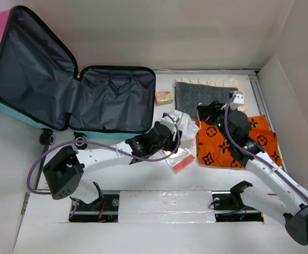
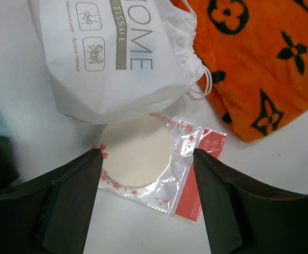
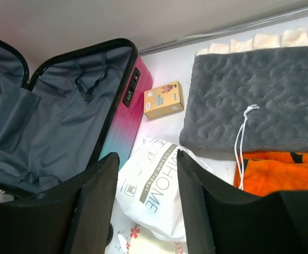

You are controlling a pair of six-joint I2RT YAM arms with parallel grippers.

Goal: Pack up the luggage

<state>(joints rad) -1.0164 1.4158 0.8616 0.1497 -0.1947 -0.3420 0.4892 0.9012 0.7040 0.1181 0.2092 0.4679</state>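
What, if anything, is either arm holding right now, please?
Nothing: the left arm's fingers are open over the clear packet, and the right arm's fingers are open and empty.

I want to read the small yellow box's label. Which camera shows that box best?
The right wrist view: the small yellow box fills more of the frame, its printed top facing the camera, beside the luggage. The top external view shows it tiny, print unreadable. The left wrist view misses it.

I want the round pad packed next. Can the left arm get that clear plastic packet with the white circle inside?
Probably yes. The left gripper is open and straddles the clear plastic packet, and nothing lies on its near part. The white drawstring tissue bag covers only its far edge.
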